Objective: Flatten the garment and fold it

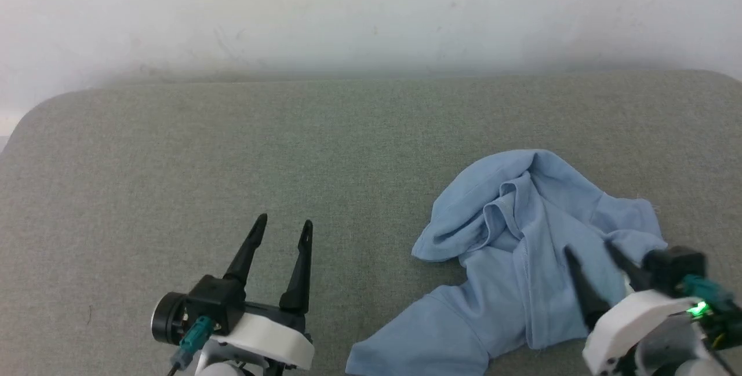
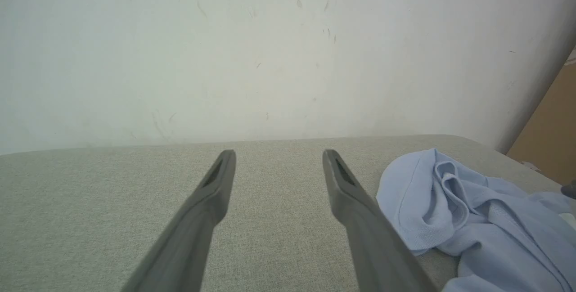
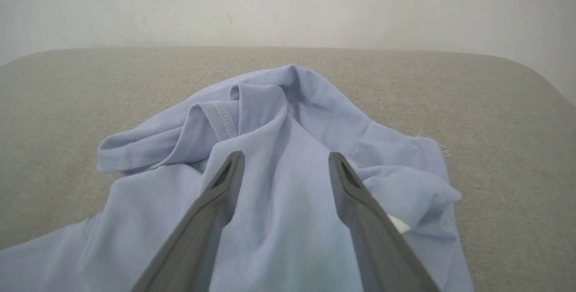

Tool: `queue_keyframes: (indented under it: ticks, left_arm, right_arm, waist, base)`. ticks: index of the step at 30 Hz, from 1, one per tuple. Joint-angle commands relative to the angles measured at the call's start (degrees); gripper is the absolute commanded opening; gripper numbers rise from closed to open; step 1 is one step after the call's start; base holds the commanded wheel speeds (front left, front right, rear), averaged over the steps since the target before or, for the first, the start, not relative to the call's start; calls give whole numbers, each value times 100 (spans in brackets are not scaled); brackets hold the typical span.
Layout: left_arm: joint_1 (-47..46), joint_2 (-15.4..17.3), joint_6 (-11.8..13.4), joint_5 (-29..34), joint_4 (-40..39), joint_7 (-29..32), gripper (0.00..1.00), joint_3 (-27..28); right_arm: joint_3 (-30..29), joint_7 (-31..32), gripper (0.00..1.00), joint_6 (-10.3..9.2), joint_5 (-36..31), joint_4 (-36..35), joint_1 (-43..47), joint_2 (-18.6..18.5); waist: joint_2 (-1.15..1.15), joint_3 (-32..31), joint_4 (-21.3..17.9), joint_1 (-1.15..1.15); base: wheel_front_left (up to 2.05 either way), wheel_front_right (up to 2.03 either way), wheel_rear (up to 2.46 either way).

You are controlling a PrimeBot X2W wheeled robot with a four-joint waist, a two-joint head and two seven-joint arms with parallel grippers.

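"Where does the light blue shirt point(image 1: 522, 260) lie?"

"Crumpled on the near right of the grey upholstered surface point(image 1: 232, 150), well short of its far edge and the white wall point(image 1: 371, 11)."

"And the grippers?"

"The right gripper point(image 1: 588, 248) hangs over the shirt, jaws spread, pinching nothing. The left gripper point(image 1: 284, 220), also spread, is over bare upholstery, with open room all around it."

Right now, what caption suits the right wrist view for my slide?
Open right gripper poised over crumpled blue shirt on grey fabric surface.
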Motion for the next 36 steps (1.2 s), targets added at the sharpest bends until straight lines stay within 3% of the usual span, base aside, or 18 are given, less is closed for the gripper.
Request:
queue_keyframes:
  ticks: [1,2,10,14,15,16,17,24,29,36]
  left_arm:
    - [19,-7,-32,-18,12,-27,100,-29]
    - [19,-7,-32,-18,12,-27,100,-29]
    - [-67,-8,-36,-65,94,-27,100,-141]
    - [-165,-8,-2,-125,148,-27,100,-218]
    - [-186,-8,7,-140,161,-27,100,-240]
    - [-204,-8,17,-156,173,-27,100,-258]
    - [-216,-8,28,-175,184,-27,100,-270]
    - [-207,-8,32,-178,337,-27,100,-302]
    - [-197,-8,43,-231,362,-27,100,-333]
    - [-215,-8,84,-325,336,-27,100,-416]
  right_arm:
    - [218,315,100,-5,102,-85,123,-88]
    - [218,315,100,-5,102,-85,123,-88]
    - [1020,2011,100,-5,550,-189,66,-543]
    - [1135,2350,100,-5,657,117,-172,-643]
    - [1150,2389,75,-5,686,223,-216,-654]
    - [1142,2392,9,-5,720,321,-261,-648]
    - [1199,2390,0,-5,729,399,-305,-671]
    - [1719,1874,0,-5,1070,204,-790,-533]
    - [2240,1862,0,-5,1016,126,-1420,-442]
    - [2445,1396,0,-5,599,1099,-2427,45]
  waist:
    - [0,9,-1,0]
    - [0,9,-1,0]
    - [0,218,173,0]
    - [0,343,368,0]
    - [0,368,422,0]
    - [0,387,473,0]
    - [0,397,520,0]
    - [0,316,755,0]
    - [0,232,915,0]
    - [0,292,1237,0]
  base:
    - [0,0,0]
    - [0,0,0]
    - [0,0,0]
    - [0,0,0]
    - [0,0,0]
    - [0,0,0]
    - [0,0,0]
    - [0,0,0]
    - [0,0,0]
    - [0,0,0]
